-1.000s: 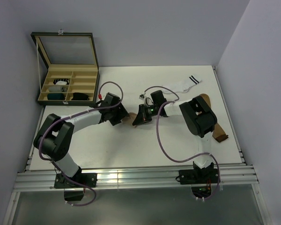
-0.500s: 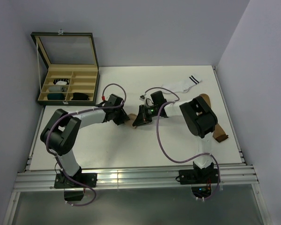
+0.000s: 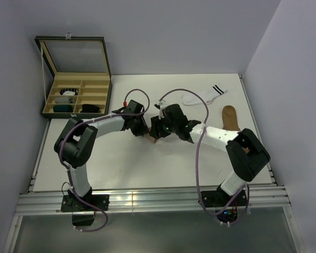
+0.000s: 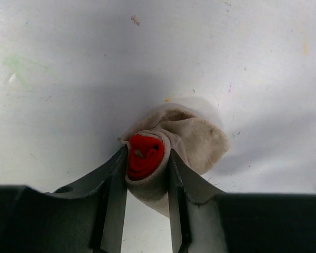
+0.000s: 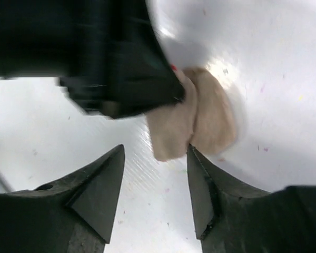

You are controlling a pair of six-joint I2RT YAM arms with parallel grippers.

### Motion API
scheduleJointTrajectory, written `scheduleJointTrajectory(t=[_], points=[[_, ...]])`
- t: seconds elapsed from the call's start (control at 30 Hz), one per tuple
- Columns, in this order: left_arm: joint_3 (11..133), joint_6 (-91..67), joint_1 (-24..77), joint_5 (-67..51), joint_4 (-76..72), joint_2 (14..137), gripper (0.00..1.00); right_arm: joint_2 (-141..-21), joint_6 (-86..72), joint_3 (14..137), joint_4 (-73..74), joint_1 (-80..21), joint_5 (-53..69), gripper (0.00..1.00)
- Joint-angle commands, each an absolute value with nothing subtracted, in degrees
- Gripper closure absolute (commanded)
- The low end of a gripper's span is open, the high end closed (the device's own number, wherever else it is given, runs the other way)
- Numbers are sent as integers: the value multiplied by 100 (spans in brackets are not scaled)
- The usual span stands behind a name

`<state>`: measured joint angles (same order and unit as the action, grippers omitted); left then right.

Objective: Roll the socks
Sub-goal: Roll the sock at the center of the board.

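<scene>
One beige sock (image 4: pixel 197 142) sits rolled into a soft, nubbly bundle with its red cuff (image 4: pixel 144 154) coiled at the core. It lies mid-table (image 3: pixel 121 163), between the two arms. We note the left gripper (image 4: pixel 146 158) clamped on the roll, dark fingers pressed into the fabric either side of the red. The right gripper (image 5: pixel 155 153) is spread, its wedge-shaped tips beside the roll's edge (contact unclear). Farther right lie a limp white sock (image 3: pixel 203 96) with black stripes and a flat brown sock (image 3: pixel 230 117). A compartmented box (image 3: pixel 76 79) stands far left.
</scene>
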<state>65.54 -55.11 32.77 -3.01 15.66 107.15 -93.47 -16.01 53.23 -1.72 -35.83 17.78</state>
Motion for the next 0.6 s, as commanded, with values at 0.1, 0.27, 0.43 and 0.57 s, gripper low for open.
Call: scheduleJointTrajectory(t=[0.1, 0.27, 0.43, 0.57], points=[[6811, -4940, 3305, -246, 2241, 11074, 64, -9070, -581, 5405, -176, -4719, -893, 41], [6934, -4860, 3305, -281, 2355, 11153, 64, -9509, -308, 5581, -246, -5176, -1537, 41], [6979, -4834, 3305, -325, 2373, 11188, 63, -9948, -158, 5625, -456, -5475, -2100, 41], [7014, -4816, 3305, -404, 2373, 11232, 63, -10212, -62, 5651, -536, -5581, -2355, 46]])
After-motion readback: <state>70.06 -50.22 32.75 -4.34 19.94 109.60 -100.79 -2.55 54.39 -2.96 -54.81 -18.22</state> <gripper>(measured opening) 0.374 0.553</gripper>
